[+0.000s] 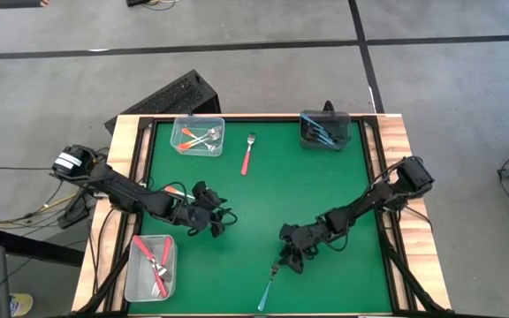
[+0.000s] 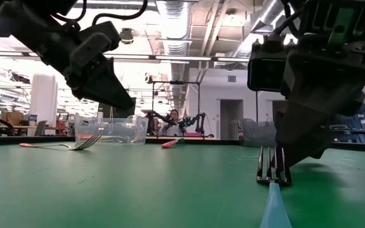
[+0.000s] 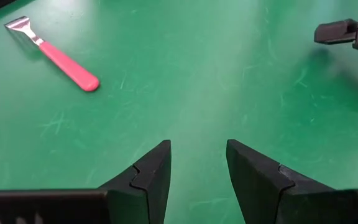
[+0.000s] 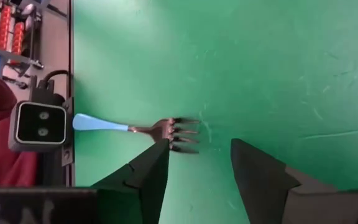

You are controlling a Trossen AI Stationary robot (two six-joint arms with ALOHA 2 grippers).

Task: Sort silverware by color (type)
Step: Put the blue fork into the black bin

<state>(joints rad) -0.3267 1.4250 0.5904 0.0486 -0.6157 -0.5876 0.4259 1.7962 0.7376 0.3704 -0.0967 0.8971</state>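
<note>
From above, the green table carries three bins: a clear bin at the far left with orange-handled forks, a dark bin at the far right with blue-handled ones, and a near-left clear bin with red ones. Three forks lie loose — a red-handled fork between the far bins, a blue-handled fork near the front edge and an orange-handled one by the left arm. The right gripper hangs just over that blue fork's tines; the left gripper waits at mid-table on the left, holding nothing.

At table height, the blue fork's tines stand out dark just under the right gripper, its pale handle running toward the camera. Contact is hard to judge here — probably none.

The left wrist camera shows the left arm's fingers parted over bare green, the red fork lying well apart from them.

The right wrist camera shows its fingers spread wide, the blue fork flat on the table just beyond one fingertip and not between the jaws.

I judge the step to be picking up the blue fork. The next move calls for centring the jaws across the neck or handle, lowering to the surface, closing, then carrying it to the dark bin.
</note>
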